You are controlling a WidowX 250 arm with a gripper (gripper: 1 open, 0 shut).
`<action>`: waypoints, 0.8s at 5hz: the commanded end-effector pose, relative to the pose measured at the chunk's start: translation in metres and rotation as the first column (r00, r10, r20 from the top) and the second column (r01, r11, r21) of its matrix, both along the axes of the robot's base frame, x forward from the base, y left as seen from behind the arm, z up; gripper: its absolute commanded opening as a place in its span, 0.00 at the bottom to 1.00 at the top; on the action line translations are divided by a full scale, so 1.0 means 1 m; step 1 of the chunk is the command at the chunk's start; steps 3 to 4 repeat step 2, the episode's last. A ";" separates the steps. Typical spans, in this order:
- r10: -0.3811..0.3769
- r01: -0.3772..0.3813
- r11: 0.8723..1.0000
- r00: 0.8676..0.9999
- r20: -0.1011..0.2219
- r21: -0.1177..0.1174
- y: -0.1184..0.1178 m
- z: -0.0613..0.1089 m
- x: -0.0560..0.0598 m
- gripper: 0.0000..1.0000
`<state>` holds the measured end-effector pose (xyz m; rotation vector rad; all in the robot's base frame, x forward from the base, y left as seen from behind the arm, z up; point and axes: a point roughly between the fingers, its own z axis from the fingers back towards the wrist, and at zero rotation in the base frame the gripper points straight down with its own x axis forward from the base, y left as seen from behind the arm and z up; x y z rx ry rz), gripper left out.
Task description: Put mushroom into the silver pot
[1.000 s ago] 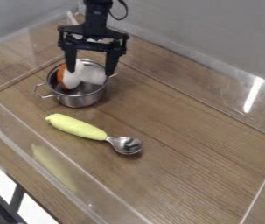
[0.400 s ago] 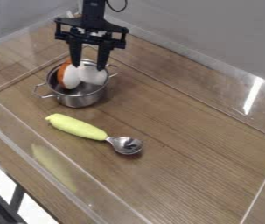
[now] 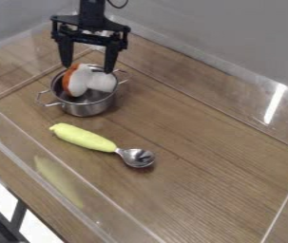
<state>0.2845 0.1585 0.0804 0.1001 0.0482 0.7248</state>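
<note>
The silver pot (image 3: 87, 98) stands on the wooden table at the left. Inside it lies the mushroom (image 3: 83, 83), tipped on its side, orange cap to the left and white stem to the right. My black gripper (image 3: 89, 65) hangs just above the pot, pointing down. Its two fingers are spread wide, one on each side above the mushroom, with nothing between them.
A metal spoon with a yellow handle (image 3: 102, 144) lies in front of the pot. Clear plastic walls (image 3: 267, 100) ring the table, with a low front wall near the camera.
The gripper has risen a little and shifted slightly left and back from the pot. The mushroom stays in the pot, free of the fingers.
</note>
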 end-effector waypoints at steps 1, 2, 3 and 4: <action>-0.015 0.014 1.000 0.999 0.042 0.022 0.002 -0.001 0.002 1.00; -0.045 0.045 0.999 0.998 0.043 0.016 -0.006 -0.013 0.000 1.00; -0.045 0.045 0.999 0.998 0.043 0.016 -0.006 -0.013 0.000 1.00; -0.045 0.045 0.999 0.998 0.043 0.016 -0.006 -0.013 0.000 1.00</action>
